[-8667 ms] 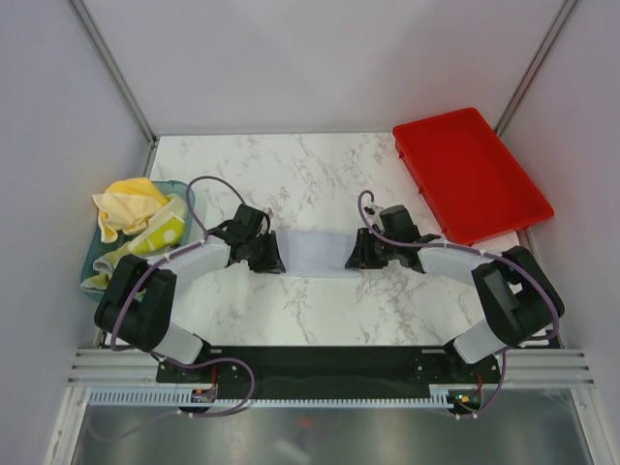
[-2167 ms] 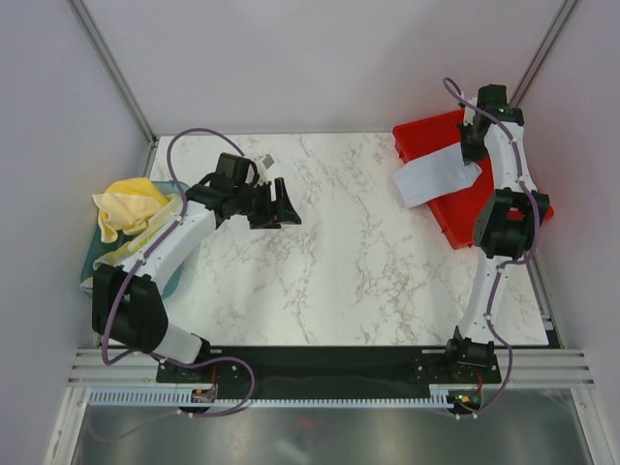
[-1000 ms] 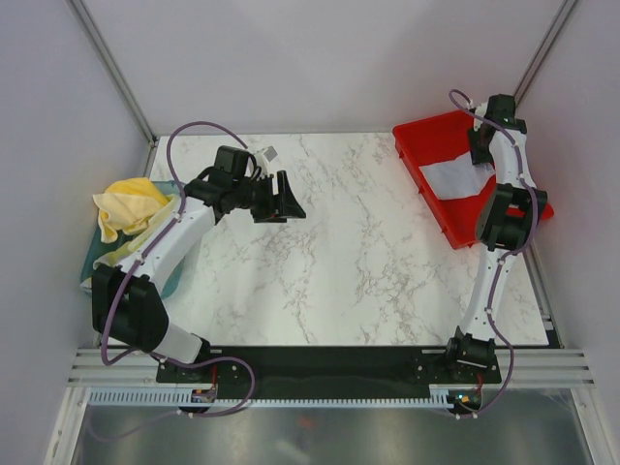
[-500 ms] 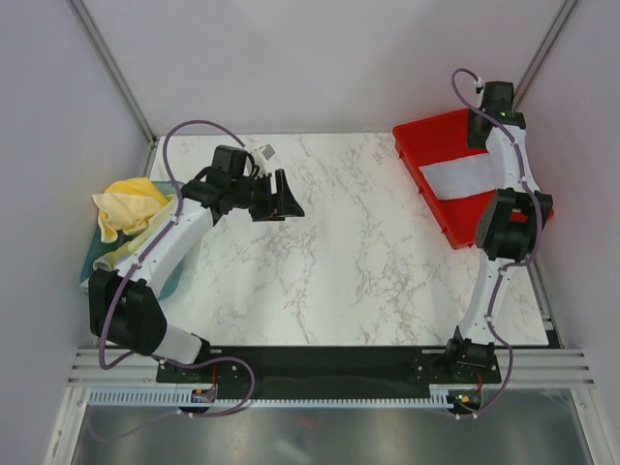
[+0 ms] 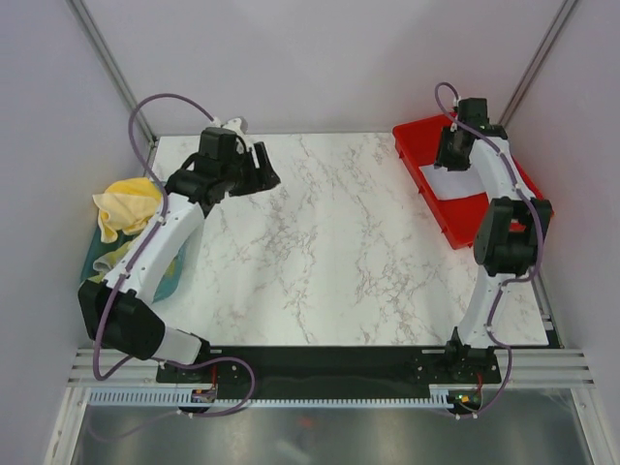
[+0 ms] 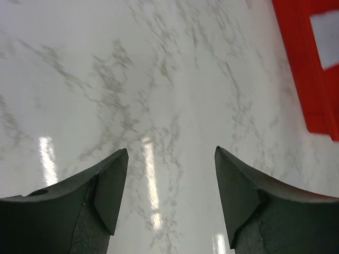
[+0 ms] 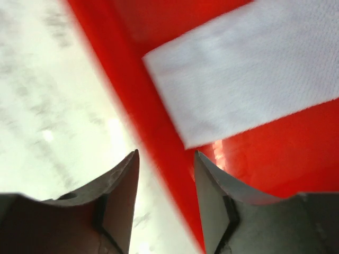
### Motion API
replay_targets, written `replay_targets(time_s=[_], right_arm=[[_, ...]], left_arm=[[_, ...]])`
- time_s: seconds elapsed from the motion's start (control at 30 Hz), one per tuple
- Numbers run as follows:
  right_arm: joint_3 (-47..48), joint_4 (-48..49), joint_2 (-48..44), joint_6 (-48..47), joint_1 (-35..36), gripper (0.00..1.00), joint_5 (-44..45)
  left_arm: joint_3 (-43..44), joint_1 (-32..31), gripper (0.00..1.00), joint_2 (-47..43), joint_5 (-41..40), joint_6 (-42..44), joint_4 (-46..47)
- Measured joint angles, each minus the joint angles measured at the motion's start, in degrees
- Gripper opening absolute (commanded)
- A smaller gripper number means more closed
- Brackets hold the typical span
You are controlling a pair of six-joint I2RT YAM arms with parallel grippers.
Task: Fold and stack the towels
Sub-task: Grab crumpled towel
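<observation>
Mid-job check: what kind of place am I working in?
Probably an enclosed robot test cell, not a home: plain pale walls, a marble-pattern tabletop, and the left arm and right arm bolted to a metal rail.

The right arm hides part of the folded towel in the red tray.

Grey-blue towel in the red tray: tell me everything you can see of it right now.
The grey-blue towel is pale, plain, soft cloth with a fine weave, folded into a flat rectangular strip with straight edges. It lies crosswise on the floor of the red tray, one corner near the tray's wall. Only the tray touches it; the right gripper hovers by that corner, jaws apart and empty.
</observation>
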Motion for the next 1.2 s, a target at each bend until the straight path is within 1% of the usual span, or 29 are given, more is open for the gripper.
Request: replay_targets(time_s=[0.03,0.07,0.1,0.17,0.27,0.37,0.43,0.5,0.57,0.67,0.77,0.83,0.87,0.9,0.93,0.97,1.13,1.2], right_arm=[[-1.5,0.1,-2.9,1.2,1.3,0.64,0.4],[-3.7,0.7,-7.0,2.5,3.1,0.74,0.5],[-6.5,2.1,-12.1,3.8,5.2,0.98,0.0],[-13.4,6.5,-23.4,6.6,10.0,0.98,-2.8],[-22.2,13.4,-38.7,10.5,16.9,0.98,-9.1],[-28.2,18.9,-47.1,13.8,19.2,0.98,-13.2],[-30.7,21.2,-48.2,15.3,19.5,0.98,-14.7],[-33.3,23.1,-47.6,16.3,19.8,0.98,-16.0],[-35.2,22.9,-45.7,16.6,20.0,0.98,-17.0],[-35.8,22.1,-43.9,16.5,20.2,0.98,-18.1],[-35.8,22.1,-43.8,16.3,20.2,0.98,-19.0],[-35.8,22.2,-44.0,16.3,20.2,0.98,-19.4],[-35.8,22.2,-44.0,16.1,20.2,0.98,-19.6],[-35.8,22.2,-44.0,16.0,20.2,0.98,-19.8],[-35.8,22.2,-44.0,15.9,20.2,0.98,-20.0],[-35.8,22.2,-44.0,15.7,20.2,0.98,-20.1],[-35.8,22.1,-44.0,15.5,20.2,0.98,-20.3],[-35.8,22.1,-44.0,15.5,20.2,0.98,-20.3]], left_arm=[[1.5,0.7,0.74,-0.1,-4.4,0.0,-0.3],[2.6,1.6,0.74,-0.1,-8.3,0.0,-0.5],[3.5,3.5,0.74,-0.3,-12.1,0.1,-0.7],[3.7,7.9,0.71,-0.5,-17.2,0.3,-1.2],[2.1,17.8,0.71,-0.3,-21.3,0.7,-2.7],[-2.3,27.2,0.73,-0.3,-22.9,1.0,-3.7],[-5.0,31.9,0.74,0.1,-22.8,1.0,-4.4],[-6.6,35.0,0.75,1.4,-22.6,0.9,-5.0],[-7.1,36.7,0.75,3.0,-22.6,0.8,-5.1],[-8.7,37.3,0.71,4.8,-22.6,0.8,-3.6],[-10.0,38.1,0.63,7.5,-21.1,0.8,-2.4],[-10.5,38.8,0.48,9.9,-20.2,0.8,-2.0],[-10.6,39.1,0.36,10.9,-19.9,0.8,-2.0],[-10.6,39.3,0.18,11.7,-19.6,0.7,-2.0],[-10.6,39.3,0.08,12.2,-19.5,0.9,-2.1],[-10.6,39.3,0.02,12.3,-19.4,0.9,-2.1],[-8.5,39.2,0.02,12.0,-17.8,1.2,-3.0],[-7.6,38.7,0.02,10.4,-17.4,1.2,-3.0]])
